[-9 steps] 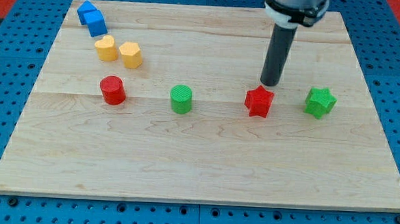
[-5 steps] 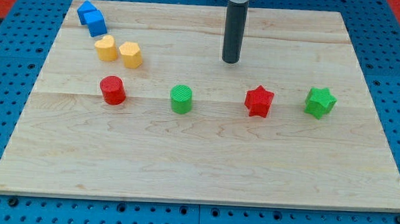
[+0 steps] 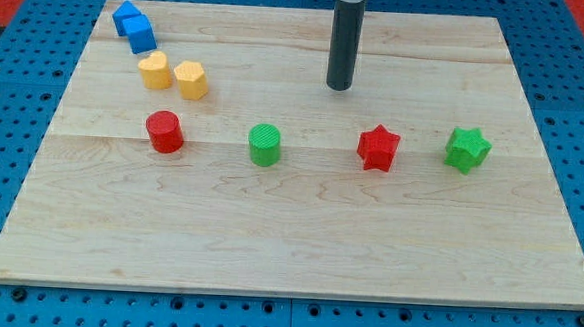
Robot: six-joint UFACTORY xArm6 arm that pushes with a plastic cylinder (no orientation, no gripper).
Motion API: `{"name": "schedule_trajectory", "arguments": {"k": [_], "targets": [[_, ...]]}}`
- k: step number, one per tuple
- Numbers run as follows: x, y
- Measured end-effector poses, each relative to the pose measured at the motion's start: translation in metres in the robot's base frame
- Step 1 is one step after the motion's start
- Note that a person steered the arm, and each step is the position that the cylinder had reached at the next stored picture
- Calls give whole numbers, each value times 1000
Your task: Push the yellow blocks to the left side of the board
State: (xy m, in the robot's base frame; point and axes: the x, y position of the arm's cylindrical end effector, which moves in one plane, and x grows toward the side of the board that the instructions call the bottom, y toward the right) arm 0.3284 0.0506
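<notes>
The rod's tip (image 3: 339, 88) rests on the wooden bench (image 3: 298, 244) at upper centre of the frame, touching no block; the arm carries no gripper. Two yellow blocks (image 3: 156, 70) (image 3: 190, 79) sit side by side at upper left, just below two blue blocks (image 3: 134, 27). Across the middle lie a red cylinder (image 3: 163, 132), green cylinder (image 3: 265, 144), red star (image 3: 378, 147) and green star (image 3: 467, 149).

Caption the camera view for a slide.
My tip rests on bare board, well right of the two yellow blocks.
</notes>
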Motion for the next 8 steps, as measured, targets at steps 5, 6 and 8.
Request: {"name": "schedule_trajectory", "arguments": {"k": [5,6,8], "targets": [[-30,-65],[-4,-107],[19,-161]]}}
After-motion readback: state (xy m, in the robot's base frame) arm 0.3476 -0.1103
